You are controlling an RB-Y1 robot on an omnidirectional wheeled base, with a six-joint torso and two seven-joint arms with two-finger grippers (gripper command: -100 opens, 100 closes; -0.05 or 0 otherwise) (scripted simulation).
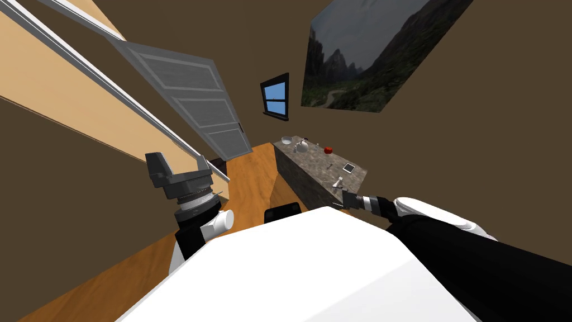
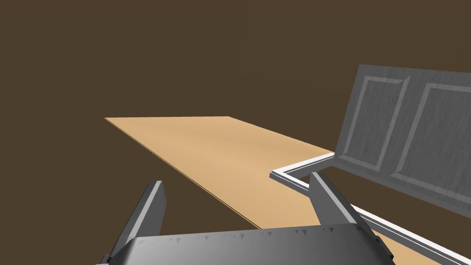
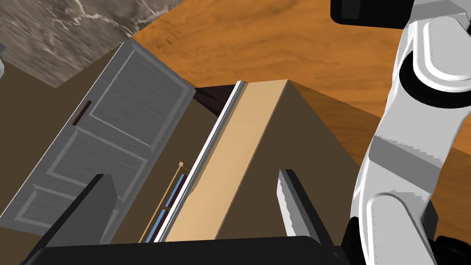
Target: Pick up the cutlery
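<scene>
Right gripper (image 1: 341,200) hangs just off the near end of the counter (image 1: 313,167), well above its top, apart from everything on it. Its fingers (image 3: 290,207) stand wide apart with nothing between them, and beyond them lie a corner of the counter's stone top and the floor (image 1: 251,179).

On the counter, about midway along, lies the cutlery (image 1: 329,166): one small thin grey piece, flat on the stone (too small to tell fork from knife or spoon). It is well apart from the right gripper. Just beyond it, toward the counter's far end, sits a red ball (image 1: 328,150). On its near side, toward the counter's right edge, is a flat white-rimmed square (image 1: 348,167). Nearer still, close to the counter's near end, stands a small white thing (image 1: 337,183), the closest item to the right gripper. At the counter's far end are a kettle (image 1: 301,147) and, just beside it, a bowl (image 1: 286,141).

Left gripper (image 1: 179,162) is held up well to the left of the counter, across the strip of floor, close to a white frame. Its fingers (image 2: 154,207) are also spread wide and empty.

A grey panelled door (image 1: 195,100) stands open to the left of the counter's far end, and a window (image 1: 275,96) sits on the wall beyond that end
</scene>
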